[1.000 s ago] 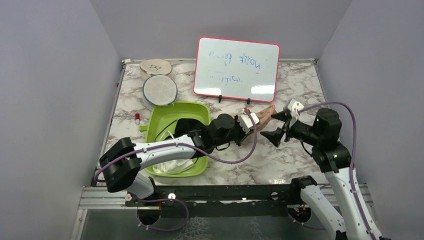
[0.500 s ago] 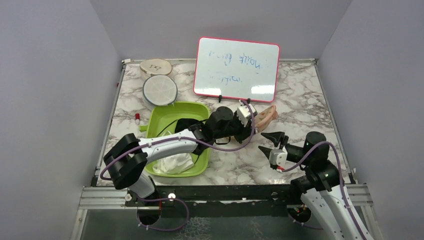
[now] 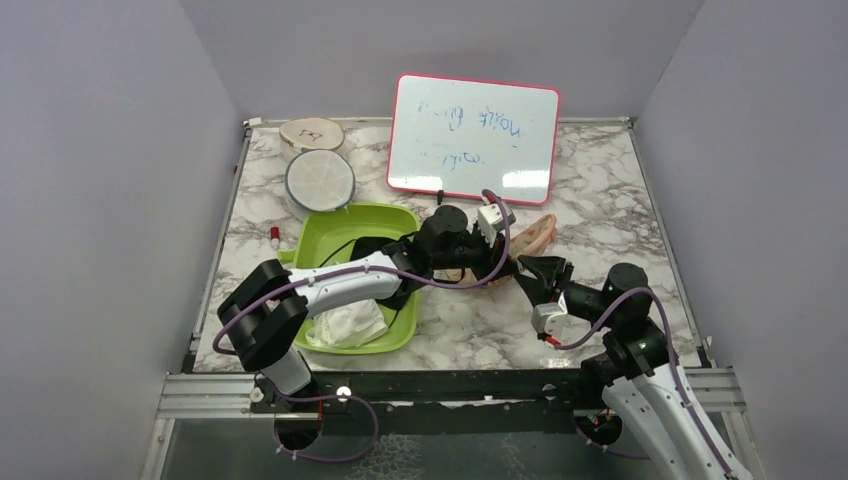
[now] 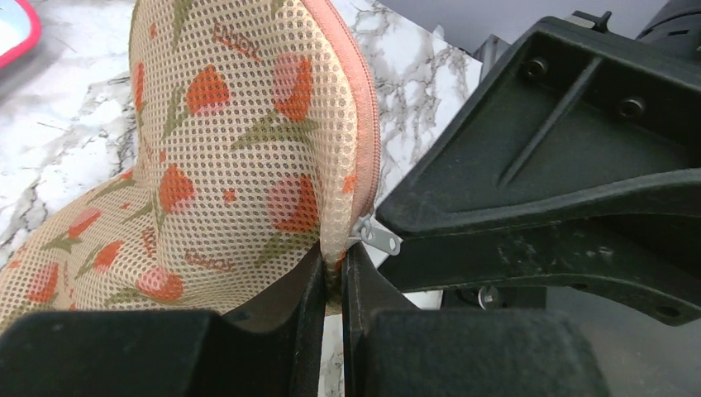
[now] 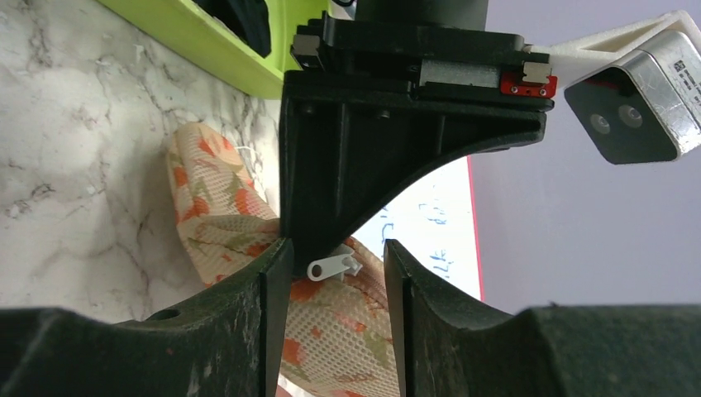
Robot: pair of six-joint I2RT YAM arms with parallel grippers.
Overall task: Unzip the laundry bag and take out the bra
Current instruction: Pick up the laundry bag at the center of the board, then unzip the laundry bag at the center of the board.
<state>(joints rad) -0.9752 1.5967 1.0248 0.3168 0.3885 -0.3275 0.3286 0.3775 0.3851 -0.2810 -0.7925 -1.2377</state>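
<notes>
**Subject:** laundry bag [image 3: 537, 236], peach mesh w/ orange-red and green leaf print.

**Location:** on marble table [image 3: 600, 200], just in front of whiteboard [image 3: 472, 138], below its bottom-right corner. In the L wrist view the near end stands up on edge and the rest curves away toward the board.

**L gripper** [image 3: 508, 258]: comes in from the board's front-left. Its fingers are pressed together on the bag's seam edge. The wrist view shows fabric pinched between the pads [image 4: 281, 306] w/ no gap. Firm hold on the bag rim.

**Zip:** orange zip tape [image 4: 368, 124] follows the bag's rim and looks closed along the visible stretch. The metal pull tab [image 4: 379, 238] sticks out sideways from the rim, directly above the L gripper's clamp point. It is right against a finger of the other arm; cannot tell if they touch.

**R gripper** [image 3: 535, 272]: approaches from the side away from the board. Jaws are apart, one finger on each side of the pull tab [image 5: 331, 266]. The tab sits in the gap w/ a sliver of space on both sides, so it is not clamped. The bag [image 5: 223, 207] lies directly behind the gap.

**Other:** green tub [image 3: 330, 215] front-left of the board, holding white cloth [image 3: 350, 325] and a dark garment [image 3: 372, 248]. The L arm crosses over it.
</notes>
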